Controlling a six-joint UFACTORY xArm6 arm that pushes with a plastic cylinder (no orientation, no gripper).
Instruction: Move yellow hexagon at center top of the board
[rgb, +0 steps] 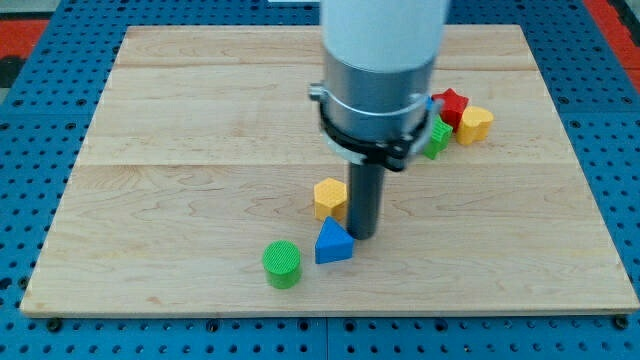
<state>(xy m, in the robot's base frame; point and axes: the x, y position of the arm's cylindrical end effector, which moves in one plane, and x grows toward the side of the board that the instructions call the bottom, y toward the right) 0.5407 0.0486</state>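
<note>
The yellow hexagon (329, 198) lies on the wooden board (180, 140), a little below the board's middle. My tip (362, 235) rests on the board just to the right of the hexagon, touching or nearly touching its right side. A blue triangle (333, 243) lies right below the hexagon, against the tip's left side. The arm's large grey and white body (380, 70) hangs over the board's upper middle and hides what is under it.
A green cylinder (282, 264) stands at the lower left of the blue triangle. At the right, a red star-like block (452, 105), a yellow heart-like block (475, 124) and a green block (437, 138) cluster together, with a bit of blue behind the arm.
</note>
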